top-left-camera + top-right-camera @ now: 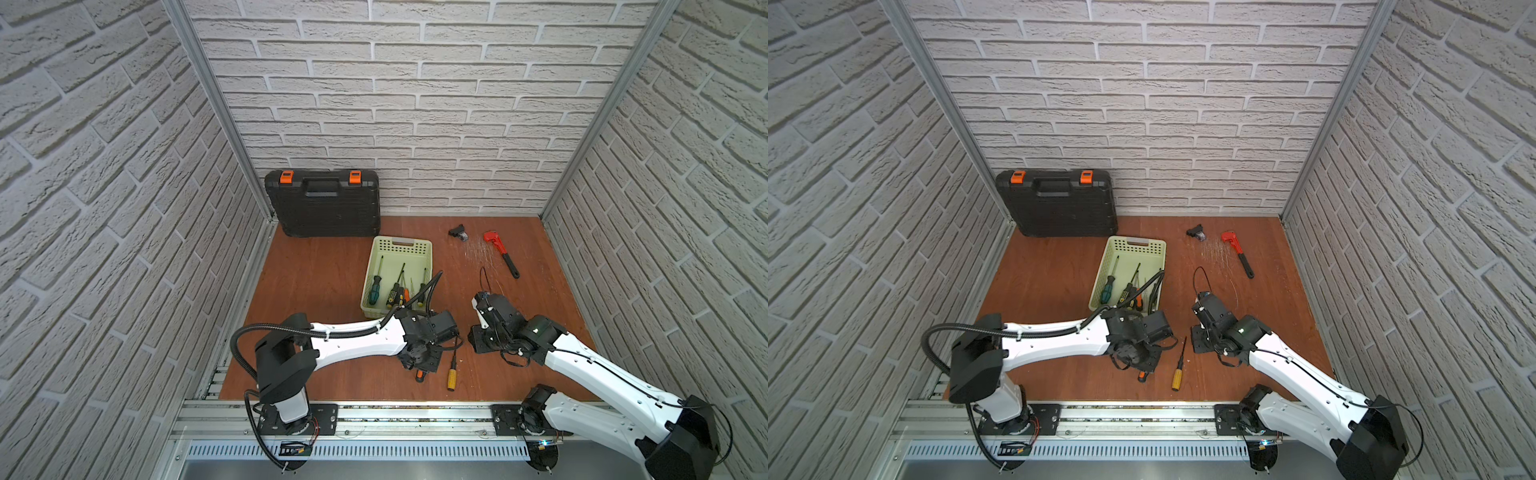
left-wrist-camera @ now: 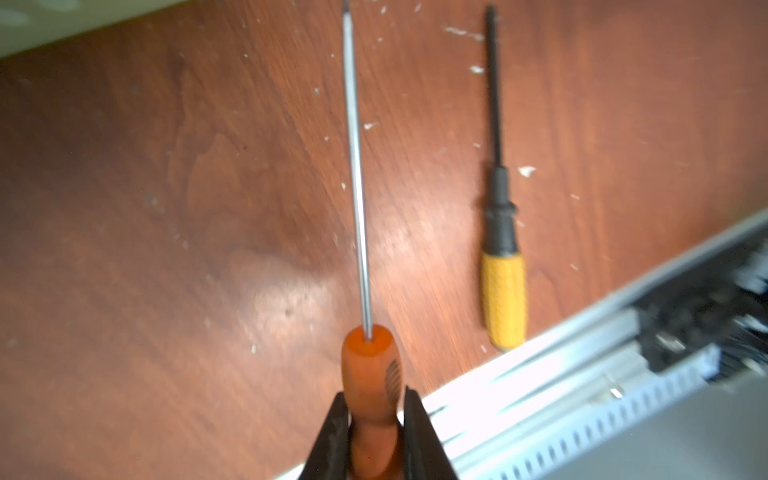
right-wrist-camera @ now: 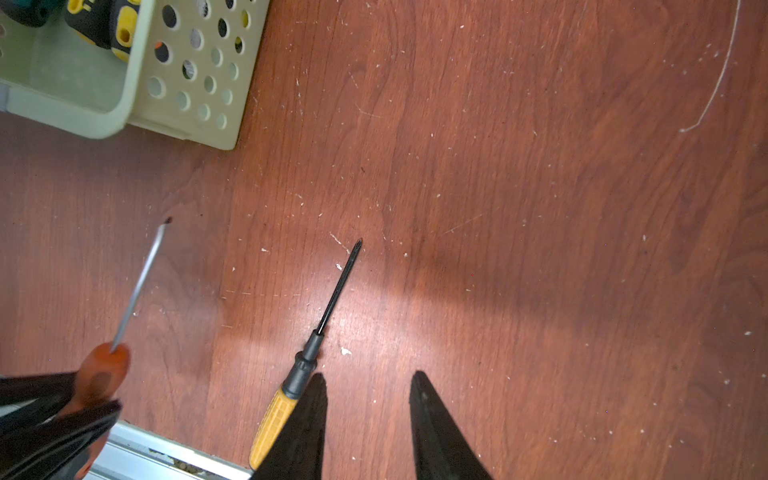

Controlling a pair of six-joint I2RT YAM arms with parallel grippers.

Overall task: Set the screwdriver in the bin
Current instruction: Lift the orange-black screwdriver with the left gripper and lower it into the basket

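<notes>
The brown worktop [image 1: 316, 282] carries the pale green bin [image 1: 401, 248]. The left claw [image 2: 374, 397] is clamped on the screwdriver [image 2: 370, 353] — stubby orange handle, thin silver shaft — near the worktop's front edge, outside the bin; the right claw [image 3: 368, 376] stands parted, empty.

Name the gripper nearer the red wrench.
Right. The right gripper hangs open well short of the wrench; the left gripper, clamping an orange screwdriver, sits farther left.

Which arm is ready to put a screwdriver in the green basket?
Left. The left claw is shut on the orange-handled screwdriver, near the pale green perforated plastic basket. The right claw is open, holding nothing.
</notes>
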